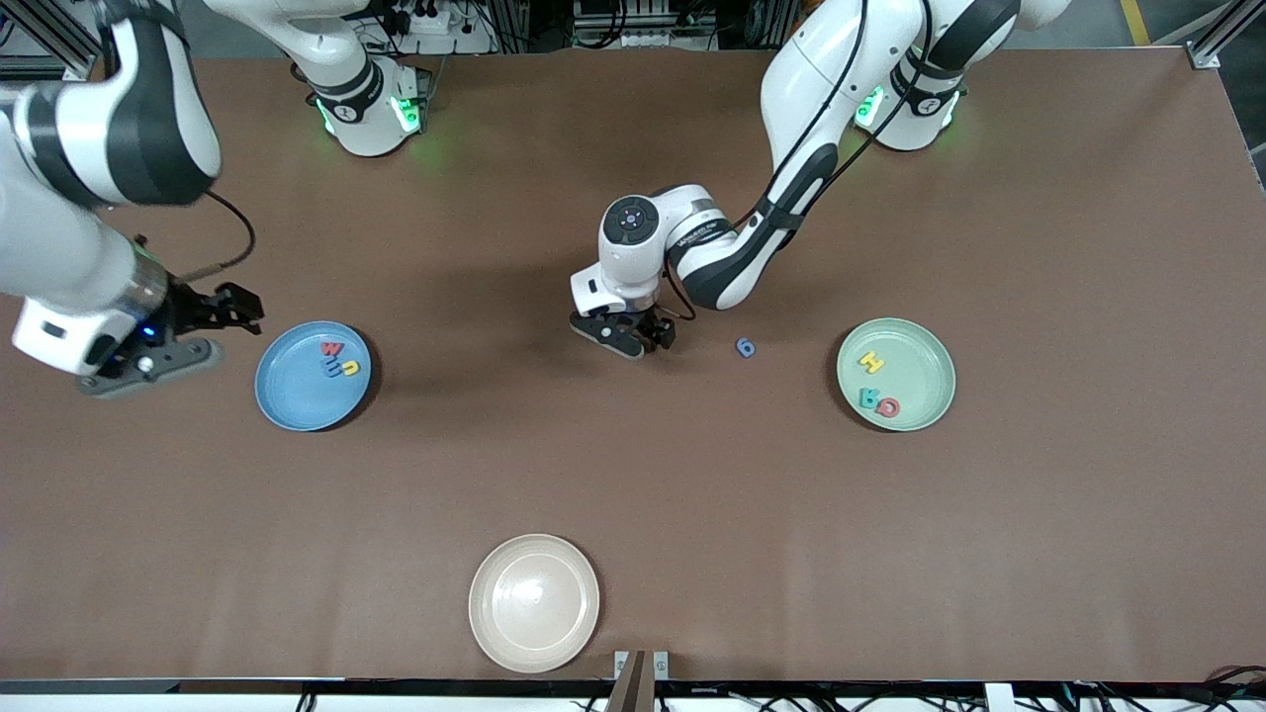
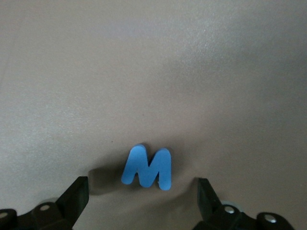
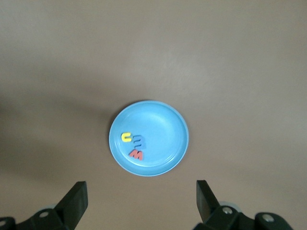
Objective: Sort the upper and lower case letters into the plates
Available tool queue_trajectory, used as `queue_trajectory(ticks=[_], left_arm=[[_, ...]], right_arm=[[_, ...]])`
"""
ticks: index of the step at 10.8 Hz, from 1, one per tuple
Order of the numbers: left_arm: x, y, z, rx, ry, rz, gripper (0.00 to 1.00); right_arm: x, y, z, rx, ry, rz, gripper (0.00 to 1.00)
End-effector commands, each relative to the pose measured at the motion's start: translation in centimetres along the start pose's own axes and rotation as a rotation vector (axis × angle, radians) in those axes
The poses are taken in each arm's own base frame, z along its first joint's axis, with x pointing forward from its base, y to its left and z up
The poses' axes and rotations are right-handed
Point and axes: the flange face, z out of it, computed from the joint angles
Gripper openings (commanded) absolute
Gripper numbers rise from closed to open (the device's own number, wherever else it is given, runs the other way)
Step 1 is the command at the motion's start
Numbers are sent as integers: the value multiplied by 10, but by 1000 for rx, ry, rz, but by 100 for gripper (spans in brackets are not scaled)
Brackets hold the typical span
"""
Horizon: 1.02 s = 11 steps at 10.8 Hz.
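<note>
My left gripper [image 1: 625, 341] is low over the middle of the table, open. In the left wrist view the blue M [image 2: 146, 167] lies on the table between and just ahead of the open fingers [image 2: 76, 196], untouched; the front view hides it under the hand. The blue g [image 1: 746, 347] lies on the table beside that gripper, toward the mint green plate [image 1: 920, 366], which holds yellow H [image 1: 871, 363], teal R [image 1: 870, 399] and red Q [image 1: 889, 406]. The sky blue plate [image 1: 292, 396] holds red w [image 1: 332, 348], blue m [image 1: 329, 365] and yellow u [image 1: 349, 369]. My right gripper [image 1: 213, 331] is open and empty beside the blue plate [image 3: 165, 134].
A cream-white plate [image 1: 534, 603] with nothing in it sits near the table's front edge, nearer to the front camera than my left gripper. Both arm bases stand along the table's back edge.
</note>
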Motion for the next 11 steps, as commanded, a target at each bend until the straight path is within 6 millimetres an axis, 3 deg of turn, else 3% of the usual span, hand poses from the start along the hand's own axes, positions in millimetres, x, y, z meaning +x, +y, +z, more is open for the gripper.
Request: queue_trajectory(ticks=[1, 3, 5, 11], left_arm=[[2, 3, -1, 3, 20, -6, 76], [4, 4, -3, 0, 25, -10, 75], [3, 5, -2, -1, 23, -8, 61], [4, 6, -3, -2, 26, -16, 57]], right_arm=[[-21, -3, -47, 36, 86, 22, 100], [-36, 11, -66, 89, 134, 121, 100], [-40, 18, -63, 98, 120, 157, 100], [-36, 17, -59, 103, 120, 173, 100]])
